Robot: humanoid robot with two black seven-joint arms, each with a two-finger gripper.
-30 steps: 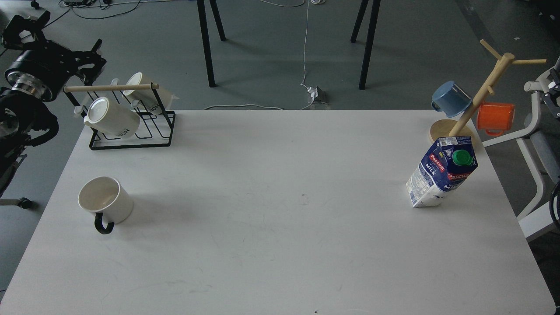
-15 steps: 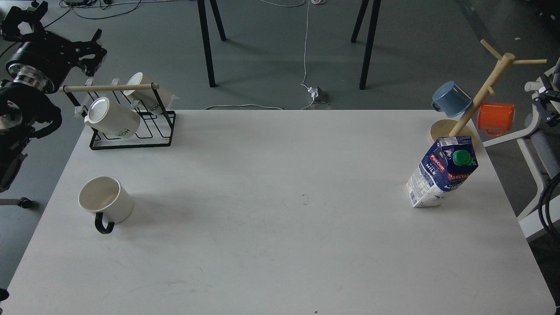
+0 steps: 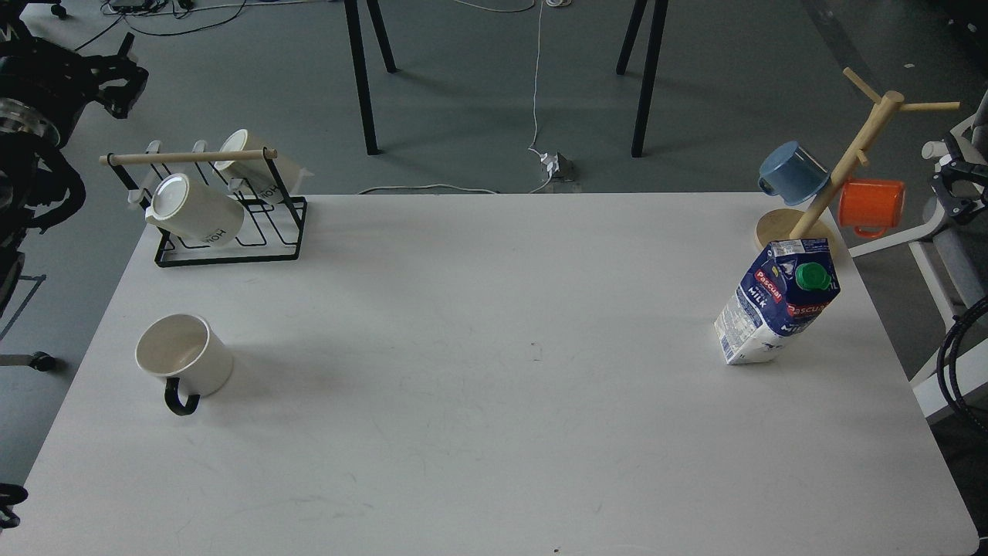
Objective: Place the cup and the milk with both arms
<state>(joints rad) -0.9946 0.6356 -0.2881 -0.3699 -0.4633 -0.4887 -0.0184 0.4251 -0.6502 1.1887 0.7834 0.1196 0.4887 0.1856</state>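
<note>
The cup [image 3: 184,357] is a white mug with a cream inside and a black loop handle. It stands upright near the table's left edge, handle towards me. The milk [image 3: 776,309], a blue and white carton with a green cap, stands upright near the right edge of the white table [image 3: 494,432]. My left gripper [image 3: 116,77] is dark, at the far top left off the table, well behind the cup. My right gripper [image 3: 951,185] shows small at the right edge, off the table, beyond the milk. Neither holds anything that I can see.
A black wire rack [image 3: 231,251] with a wooden bar holds two cream lettered mugs at the back left. A wooden mug tree [image 3: 841,170] at the back right carries a blue mug [image 3: 793,174] and an orange mug [image 3: 871,205], just behind the milk. A white frame [image 3: 938,232] stands right of the table.
My left arm has drawn up and to the left, away from the wire rack. My right gripper has barely moved at the right edge. Cup and milk have not moved.
</note>
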